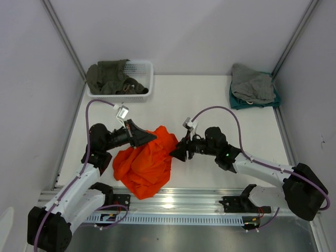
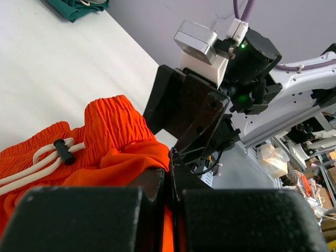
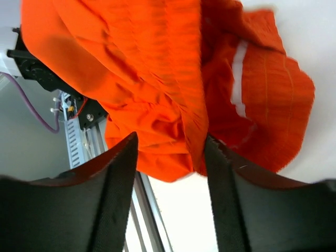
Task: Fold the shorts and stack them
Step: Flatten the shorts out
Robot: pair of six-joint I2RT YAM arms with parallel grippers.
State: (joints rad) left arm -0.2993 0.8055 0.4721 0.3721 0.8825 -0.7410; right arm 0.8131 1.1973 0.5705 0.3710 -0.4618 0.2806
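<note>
At 11 o'clock a white basket [image 1: 149, 79] holds an olive-green garment [image 1: 107, 76], well apart from the work. The left gripper [image 1: 152, 135] has its fingers pressed together on a fold of the orange shorts [image 1: 143, 165] near the waistband [image 2: 113, 123], probably to open them out. The shorts hang bunched from it at 7 o'clock near the table's [image 1: 210, 105] front edge. At their 3 o'clock side the right gripper [image 1: 175, 151] faces the cloth with fingers [image 3: 113, 199] spread, seemingly lining up a second hold. At 1 o'clock a grey garment [image 1: 252, 81] lies on a teal one [image 1: 236, 102], likely the place for the stack.
</note>
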